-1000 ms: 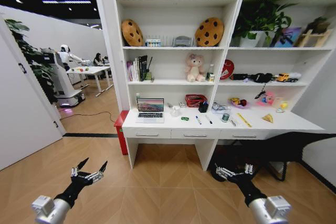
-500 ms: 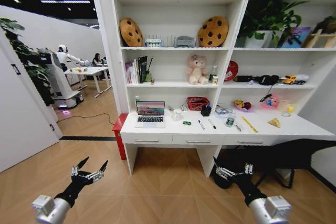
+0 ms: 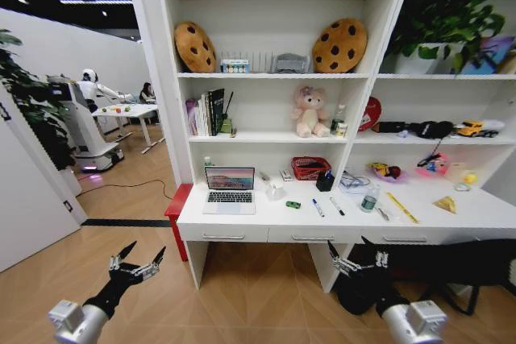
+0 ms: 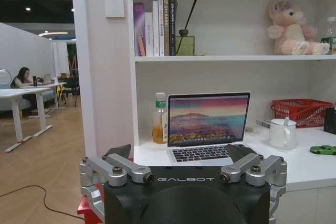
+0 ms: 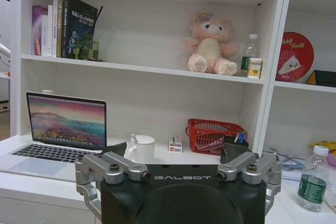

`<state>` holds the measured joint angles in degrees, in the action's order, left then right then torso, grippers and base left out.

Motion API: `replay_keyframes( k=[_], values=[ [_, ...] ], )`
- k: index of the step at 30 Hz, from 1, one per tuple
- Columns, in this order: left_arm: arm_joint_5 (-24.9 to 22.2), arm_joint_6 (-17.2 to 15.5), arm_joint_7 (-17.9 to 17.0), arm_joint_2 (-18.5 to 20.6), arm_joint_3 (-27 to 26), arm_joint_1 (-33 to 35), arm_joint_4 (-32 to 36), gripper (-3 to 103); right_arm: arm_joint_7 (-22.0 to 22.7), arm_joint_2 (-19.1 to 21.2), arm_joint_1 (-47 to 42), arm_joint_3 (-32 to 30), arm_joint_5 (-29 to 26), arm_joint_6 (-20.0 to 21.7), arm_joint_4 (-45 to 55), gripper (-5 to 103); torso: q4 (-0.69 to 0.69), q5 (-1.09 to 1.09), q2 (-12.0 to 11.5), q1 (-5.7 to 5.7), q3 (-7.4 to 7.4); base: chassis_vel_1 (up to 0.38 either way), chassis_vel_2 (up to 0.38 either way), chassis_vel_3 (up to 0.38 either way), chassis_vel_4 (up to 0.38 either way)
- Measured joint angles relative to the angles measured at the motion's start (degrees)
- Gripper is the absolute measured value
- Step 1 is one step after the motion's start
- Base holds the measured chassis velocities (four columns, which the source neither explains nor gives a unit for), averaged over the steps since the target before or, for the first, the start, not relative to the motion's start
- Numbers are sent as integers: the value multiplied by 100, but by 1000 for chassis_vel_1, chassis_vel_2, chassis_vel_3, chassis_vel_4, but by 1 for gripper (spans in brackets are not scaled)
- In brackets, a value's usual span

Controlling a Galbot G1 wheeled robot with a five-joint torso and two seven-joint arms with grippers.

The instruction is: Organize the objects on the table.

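Two end effectors held low before the surface [image 3: 266, 221], left end effector [image 3: 137, 261] and right end effector [image 3: 355, 262] spread open, nothing gripped, laptop [image 3: 230, 189] opened on top.

White bench [image 3: 266, 221] carries an open laptop [image 3: 230, 189] at its left end, a white mug [image 3: 275, 191] just right of it, a small green toy [image 3: 293, 205], two pens [image 3: 318, 208] and a yellow ruler [image 3: 402, 207] further right.

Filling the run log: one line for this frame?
phase: approach | left gripper: open, low, empty | right gripper: open, low, empty | desk: laptop open, mug, pens untouched
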<state>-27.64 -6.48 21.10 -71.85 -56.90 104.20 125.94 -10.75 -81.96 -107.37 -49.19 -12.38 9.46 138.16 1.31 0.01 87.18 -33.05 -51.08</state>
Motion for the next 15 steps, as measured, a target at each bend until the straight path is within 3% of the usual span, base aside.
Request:
replay_keyframes(
  k=[6, 10, 13, 15],
  values=[
    [28, 0, 1, -31, 8, 8, 1, 100, -5, -1, -6, 0, -1, -17, -24, 100, -1, 4, 1, 0, 0, -216, 216, 202, -214],
    [34, 0, 0, -37, 10, 13, 1, 100, -7, -1, -4, 0, -1, -24, -29, 100, 0, -7, 0, 0, 0, -199, 190, 190, -186],
    [36, 0, 0, -40, 11, 13, 6, 100, -10, -1, -3, 4, 0, -28, -34, 100, 0, 4, 1, 1, 0, -201, 170, 179, -182],
    [44, 0, -2, -51, 21, 5, 13, 100, -12, -2, -3, 9, 8, -31, -40, 100, 1, -5, 0, 0, 0, -153, 185, 174, -184]
  ],
)
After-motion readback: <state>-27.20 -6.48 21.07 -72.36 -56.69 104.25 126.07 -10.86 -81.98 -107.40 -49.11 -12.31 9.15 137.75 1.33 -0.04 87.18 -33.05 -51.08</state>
